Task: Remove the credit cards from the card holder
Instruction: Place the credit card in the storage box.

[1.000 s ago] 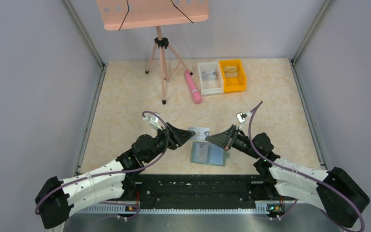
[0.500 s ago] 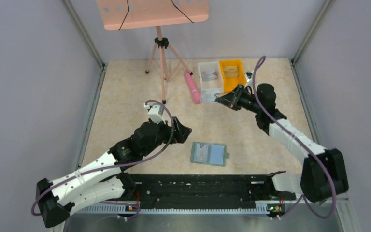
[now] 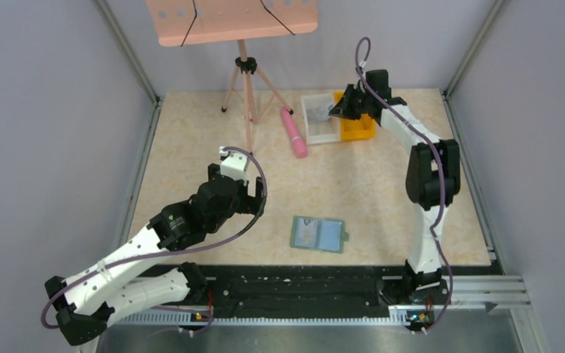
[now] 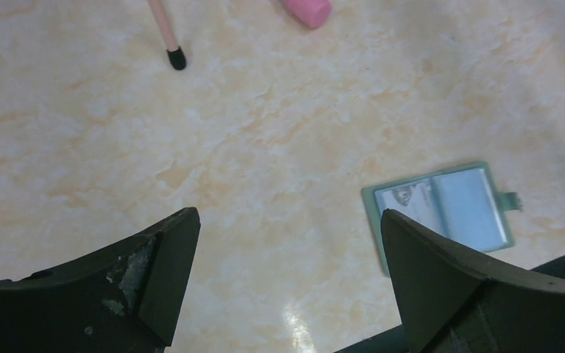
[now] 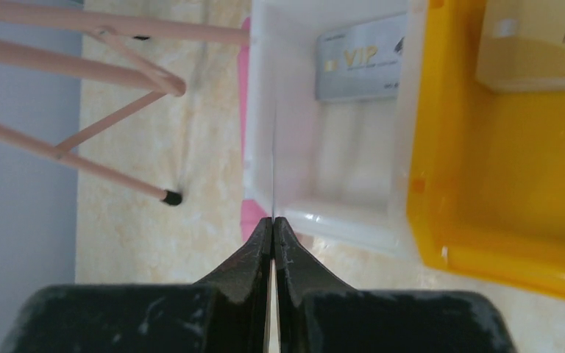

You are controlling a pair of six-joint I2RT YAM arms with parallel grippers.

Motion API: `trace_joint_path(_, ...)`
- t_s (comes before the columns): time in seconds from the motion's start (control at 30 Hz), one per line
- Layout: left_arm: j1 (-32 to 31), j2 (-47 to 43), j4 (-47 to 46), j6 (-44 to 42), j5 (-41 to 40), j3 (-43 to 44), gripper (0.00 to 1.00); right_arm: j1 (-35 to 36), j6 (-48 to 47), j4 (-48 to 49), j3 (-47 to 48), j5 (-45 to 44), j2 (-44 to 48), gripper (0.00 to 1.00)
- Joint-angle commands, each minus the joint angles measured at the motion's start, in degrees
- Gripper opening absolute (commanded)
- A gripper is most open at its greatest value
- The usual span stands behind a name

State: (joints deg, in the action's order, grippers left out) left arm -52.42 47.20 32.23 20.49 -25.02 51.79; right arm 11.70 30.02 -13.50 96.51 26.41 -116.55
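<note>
1. My right hand [image 5: 273,225] is pinching a credit card [image 5: 274,162], which shows edge-on as a thin line, right over the white bin [image 5: 338,224].
2. A silver VIP card [image 5: 360,57] lies flat in that bin, and the orange bin [image 5: 485,243] sits touching its side.
3. My left hand [image 4: 287,243] is spread wide with nothing in it, above the bench [image 4: 265,132].
4. The card holder [image 4: 441,209] lies open on the bench near that hand, with one card [image 4: 406,202] showing in its left half.

Overhead camera looks down from behind; close left wrist camera shares the card holder [image 3: 318,234].
</note>
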Motion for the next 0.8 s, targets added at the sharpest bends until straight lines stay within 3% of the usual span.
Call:
trace_joint_path(0.0, 0.22, 0.12, 4.51, -6.58, -6.37, 0.86, 0.99, -0.43, -4.34, -11.70, 14.21, -4.08, -9.92, 0.00)
trace_joint_path(0.3, 0.22, -5.49, 1.72, -5.92, -6.38, -2.30, 0.99, -0.62, -4.36, -15.11, 32.01, -2.64, -23.03, 0.00)
trace_joint_path(0.77, 0.30, -5.64, 1.23, -5.95, -6.19, -2.65, 0.99, -1.13, -3.76, -11.03, 34.28, 1.69, -26.69, 0.00)
